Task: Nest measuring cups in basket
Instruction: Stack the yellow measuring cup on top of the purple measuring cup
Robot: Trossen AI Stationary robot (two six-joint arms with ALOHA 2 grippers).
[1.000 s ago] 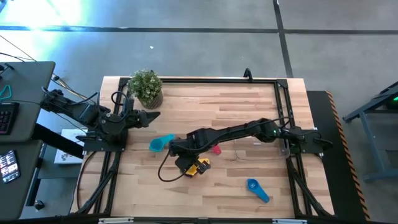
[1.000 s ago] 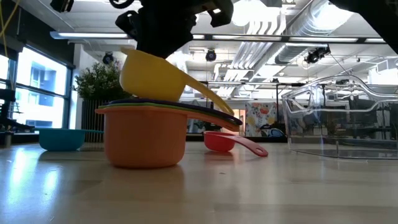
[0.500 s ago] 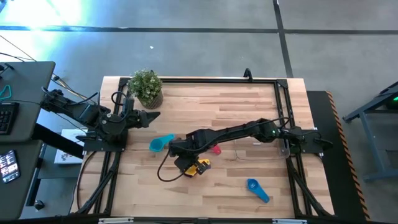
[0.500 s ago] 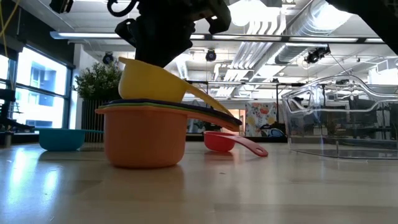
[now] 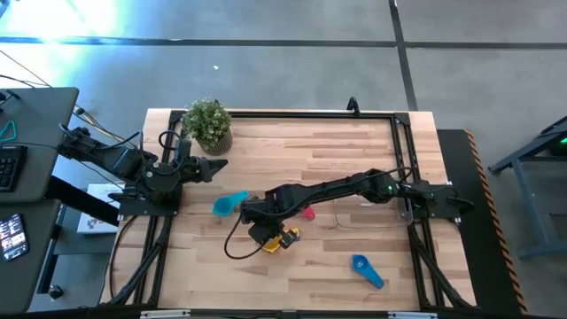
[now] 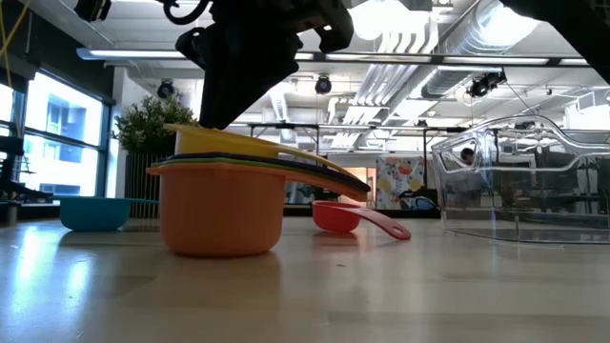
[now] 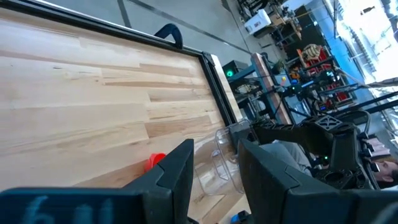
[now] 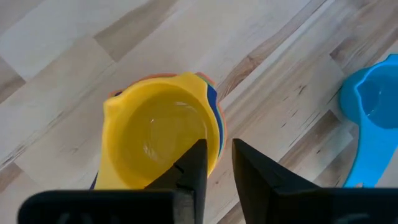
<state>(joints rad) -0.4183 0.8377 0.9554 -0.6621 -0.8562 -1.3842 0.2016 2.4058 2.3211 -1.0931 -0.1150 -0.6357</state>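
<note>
Yellow cup (image 8: 158, 138) seated in orange-based stack (image 6: 221, 205) mid-surface, well apart from clear basket (image 6: 519, 181). Right hand (image 8: 216, 163) over stack, fingers slightly parted astride yellow rim. Left hand (image 7: 214, 171) released, near plant (image 5: 209, 124).

Measuring cups (image 6: 221, 205): 3 loose on the table, i.e. 1 teal (image 5: 229, 205), 1 salmon-pink (image 5: 307, 213), 1 blue (image 5: 366, 268). Plus 1 nested stack (image 5: 282, 237). From the low view I count 4 rim colours in it: orange bottom cup (image 6: 221, 221), green, purple, yellow top cup (image 8: 155, 134). So approx. 7 cups total. Can't see if more are hidden inside. Clear basket (image 6: 519, 181): 1. Potted plant (image 5: 209, 124): 1. Robot arms: 2, left arm (image 5: 133, 164) & right arm (image 5: 345, 188).
</note>
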